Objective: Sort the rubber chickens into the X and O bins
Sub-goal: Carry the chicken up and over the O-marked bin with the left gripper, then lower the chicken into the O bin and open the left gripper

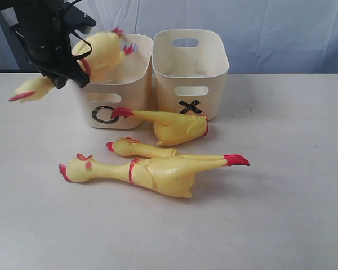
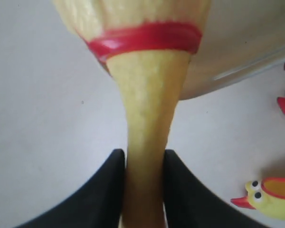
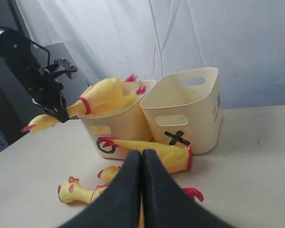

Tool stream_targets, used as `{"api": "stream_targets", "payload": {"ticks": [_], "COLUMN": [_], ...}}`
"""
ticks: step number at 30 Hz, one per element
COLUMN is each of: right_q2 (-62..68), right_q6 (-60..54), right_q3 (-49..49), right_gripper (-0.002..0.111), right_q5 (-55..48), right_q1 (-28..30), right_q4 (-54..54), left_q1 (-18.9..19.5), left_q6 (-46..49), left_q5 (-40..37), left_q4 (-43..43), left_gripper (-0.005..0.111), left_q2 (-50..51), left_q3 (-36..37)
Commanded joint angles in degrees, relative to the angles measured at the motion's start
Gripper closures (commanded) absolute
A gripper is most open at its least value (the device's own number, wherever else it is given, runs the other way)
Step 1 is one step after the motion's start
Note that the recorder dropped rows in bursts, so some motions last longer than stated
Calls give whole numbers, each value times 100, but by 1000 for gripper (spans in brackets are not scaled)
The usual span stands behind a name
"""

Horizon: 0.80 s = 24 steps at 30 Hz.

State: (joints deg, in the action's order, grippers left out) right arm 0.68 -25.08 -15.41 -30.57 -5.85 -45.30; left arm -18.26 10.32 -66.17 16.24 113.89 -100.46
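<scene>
left jaws pinch the neck of a rubber chicken [image 1: 104, 50], its body beyond them over the rim of the o bin [image 1: 119, 106]. right jaws are pressed together, empty, the x bin [image 1: 205, 79] ahead of them

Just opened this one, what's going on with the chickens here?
The left gripper holds a whole rubber chicken by the neck, its body over the O bin and its head hanging outside the rim. The X bin stands beside it. A second whole chicken, a head-and-neck piece and a body-and-legs piece lie on the table in front of the bins. The right gripper is shut, holding nothing.
</scene>
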Motion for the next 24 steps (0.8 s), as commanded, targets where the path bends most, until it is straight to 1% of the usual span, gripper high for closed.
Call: {"api": "stream_targets", "payload": {"ticks": [1,18,20,24], "right_q2": [27,27,27,27], "right_q6": [-34,-34,-34,-34], "right_q3": [-36,-36,-36,-36], "right_gripper": [109,109,109,109], "right_q5": [34,34,34,34], "right_q1": [-12,-12,-12,-12], "right_q4": [-10,2,2,2], "left_q1": [-10,-10,-10,-10], "left_q6": [22,33,33,19], "left_q5": [65,447,494,548], "left_q4": [-175,-974,-1068,-1068], "left_gripper": [78,77,74,59], "left_q2": [-30,-30,-30,-30], "left_q3": [-188,-585,-643,-682]}}
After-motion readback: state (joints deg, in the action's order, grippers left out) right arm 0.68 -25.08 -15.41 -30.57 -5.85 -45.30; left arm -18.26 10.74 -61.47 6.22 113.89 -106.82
